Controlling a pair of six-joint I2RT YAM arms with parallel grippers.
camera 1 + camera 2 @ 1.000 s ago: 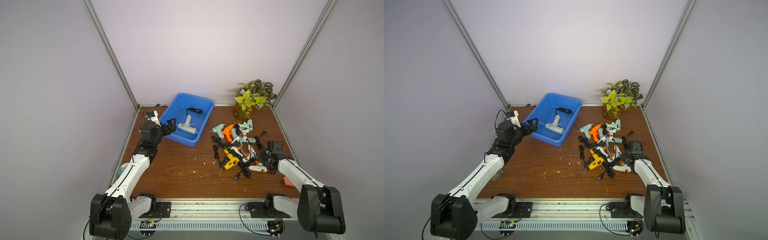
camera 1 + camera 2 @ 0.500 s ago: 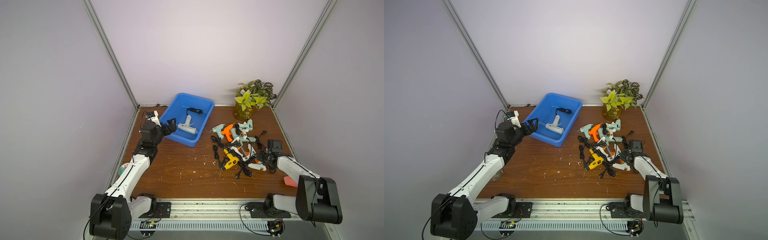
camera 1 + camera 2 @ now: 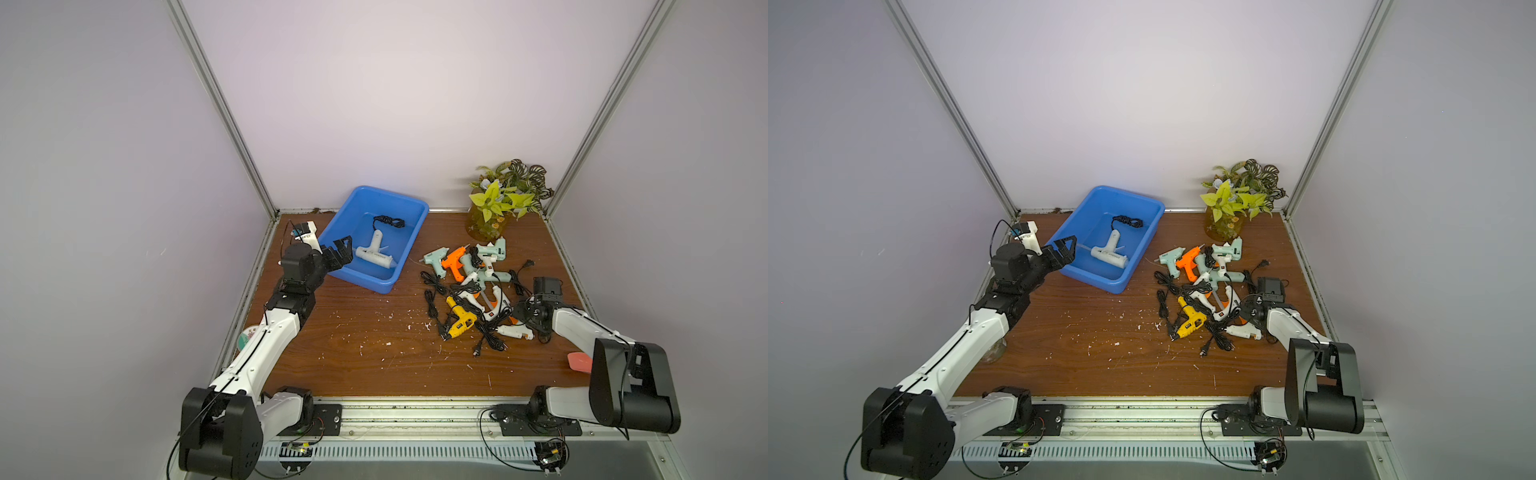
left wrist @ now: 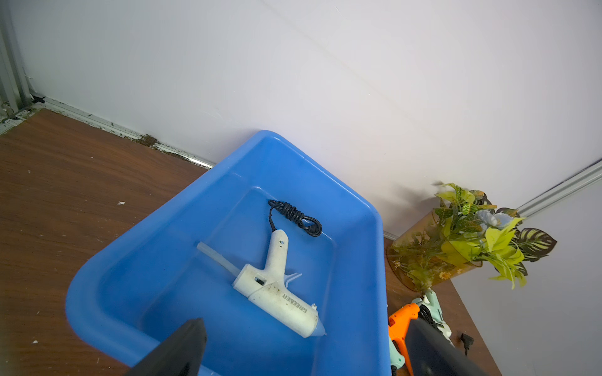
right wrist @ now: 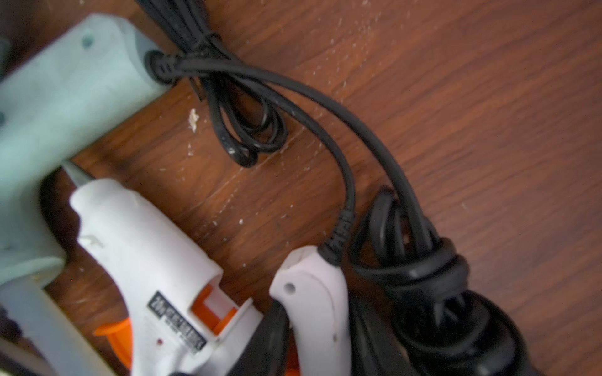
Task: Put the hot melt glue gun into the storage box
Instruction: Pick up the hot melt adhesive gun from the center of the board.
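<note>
My right pincer (image 3: 524, 314), lower right in a top view, is closing on the white glue gun (image 5: 309, 302) by its handle. The storage box (image 3: 361, 279) lies up-left, well apart. My left pincer (image 3: 341, 248), jaws wide, hovers at its rim.

Over the last 1 second the jaws of my right pincer (image 5: 317, 335) have been closing but are not yet shut. They now close on the handle of a white glue gun (image 5: 309, 302) on the side of the pile nearest the right edge of the worktop (image 3: 374, 353). My right arm (image 3: 582, 328) has swung as well: in both top views its black elbow block (image 3: 631, 386) sits farther from the front edge. The pincer has edged slightly into the pile.
</note>
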